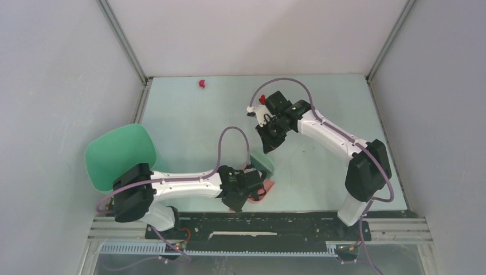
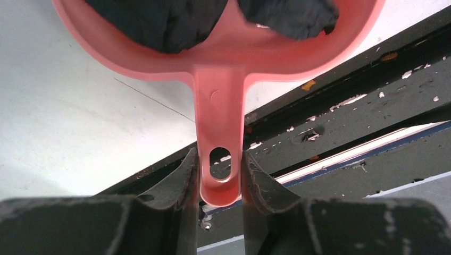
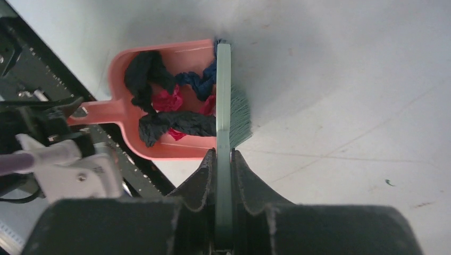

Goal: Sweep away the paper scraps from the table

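My left gripper (image 1: 247,192) (image 2: 219,159) is shut on the handle of the pink dustpan (image 1: 265,188) (image 2: 220,106), which lies near the table's front edge. Several paper scraps lie in the pan: black (image 3: 154,127) (image 2: 159,21), red (image 3: 167,100) and dark blue (image 3: 199,82). My right gripper (image 1: 268,143) (image 3: 223,154) is shut on the green brush (image 1: 262,164) (image 3: 224,106), whose bristles stand at the pan's open mouth. One red scrap (image 1: 202,83) lies alone at the far edge of the table (image 1: 321,172).
A darker green round bin (image 1: 117,154) sits off the table's left edge, beside the left arm's base. A black metal rail (image 2: 345,106) runs along the front edge just in front of the dustpan. Grey walls enclose the table.
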Robot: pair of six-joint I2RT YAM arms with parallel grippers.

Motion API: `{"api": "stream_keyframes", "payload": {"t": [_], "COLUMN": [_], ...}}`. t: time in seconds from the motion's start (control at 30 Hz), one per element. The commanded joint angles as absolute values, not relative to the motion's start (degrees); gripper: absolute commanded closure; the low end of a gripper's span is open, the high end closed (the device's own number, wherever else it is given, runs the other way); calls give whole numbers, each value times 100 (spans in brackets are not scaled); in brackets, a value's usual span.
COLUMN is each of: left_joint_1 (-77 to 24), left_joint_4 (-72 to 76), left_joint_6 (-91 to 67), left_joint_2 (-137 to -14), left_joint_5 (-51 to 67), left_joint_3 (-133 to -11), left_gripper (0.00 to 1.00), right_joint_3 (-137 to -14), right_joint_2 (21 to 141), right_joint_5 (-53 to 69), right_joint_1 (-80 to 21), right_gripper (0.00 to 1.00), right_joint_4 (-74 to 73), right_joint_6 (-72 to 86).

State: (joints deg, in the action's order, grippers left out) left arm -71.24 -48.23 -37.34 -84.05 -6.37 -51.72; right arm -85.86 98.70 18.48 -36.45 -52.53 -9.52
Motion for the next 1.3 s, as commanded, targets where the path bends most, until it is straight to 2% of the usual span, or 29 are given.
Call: {"api": "stream_keyframes", "payload": {"t": [0.0, 0.37, 0.8, 1.1, 1.27], "left_joint_1": [-7146, -7146, -7145, -7162, -7163], "left_joint_4": [-4782, -4233, -3764, -5018, -5349], "left_joint_6": [-3516, -3539, -3483, -3858, -3727], "left_joint_2": [-8497, -7848, -7951, -7930, -7944], "left_joint_5": [-872, -1503, -1436, -665, -649], "left_joint_3": [-5408, -4993, -4714, -5158, -5397], "left_gripper": [100, 100, 100, 100, 100], "right_joint_3": [-8612, -8711, -8885, -8758, -8785], "right_joint_2": [9884, 9321, 9085, 9202, 9630], "right_joint_5": [2094, 1137, 1458, 1061, 1098], "right_joint_1": [-3914, -3573, -3272, -3186, -3222], "right_gripper": [100, 100, 100, 100, 100], "right_joint_4": [-5423, -5298, -5462, -5202, -5083], "right_joint_6": [-951, -1107, -962, -1072, -1072]}}
